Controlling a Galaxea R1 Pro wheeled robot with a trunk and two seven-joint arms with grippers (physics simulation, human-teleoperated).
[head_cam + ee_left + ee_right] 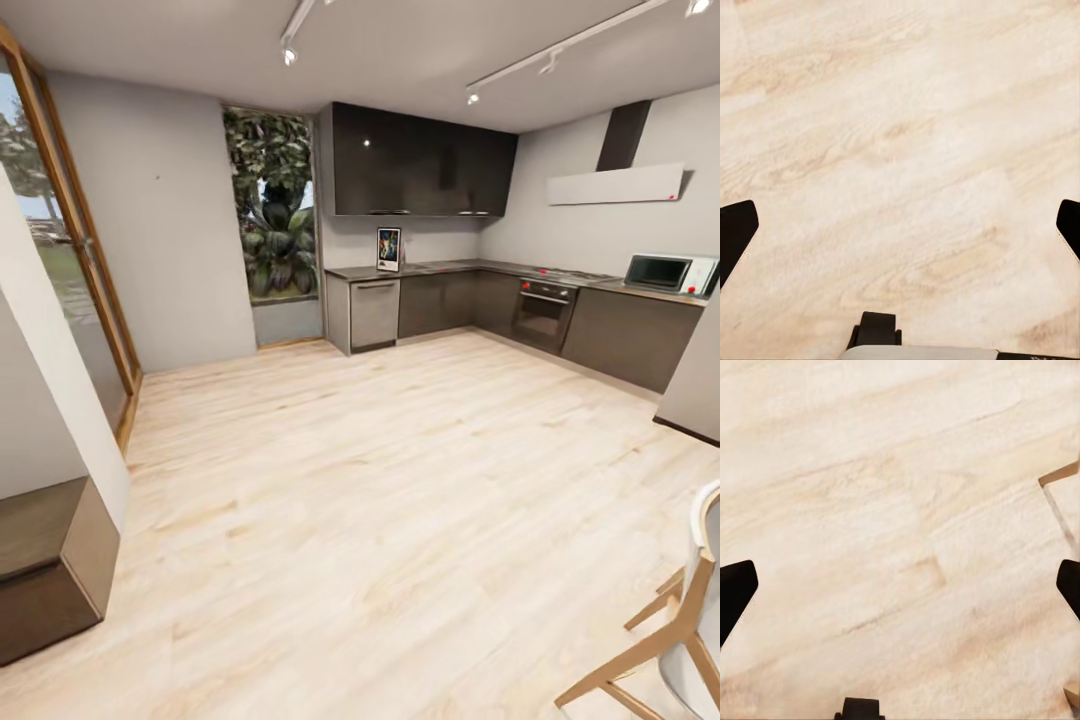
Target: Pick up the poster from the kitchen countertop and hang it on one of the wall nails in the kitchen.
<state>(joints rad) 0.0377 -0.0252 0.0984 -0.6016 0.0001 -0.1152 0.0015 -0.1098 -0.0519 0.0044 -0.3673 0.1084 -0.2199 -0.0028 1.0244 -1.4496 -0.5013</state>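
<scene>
Pale wood floor (380, 500) lies between us and the poster (388, 249), propped upright on the kitchen countertop (450, 267) at upper centre, long axis vertical. Left gripper (900, 225) and right gripper (900, 585) both spread empty; neither arm clearly nearer.

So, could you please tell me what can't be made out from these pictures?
- Head view: the poster on the kitchen countertop is too small to read its artwork.
- Head view: wall nails are too small to identify with confidence.
- Head view: the wooden chair is cut off by the picture's edge.
- Wrist views: each gripper's fingertips sit at the frame edges over wooden floor.
</scene>
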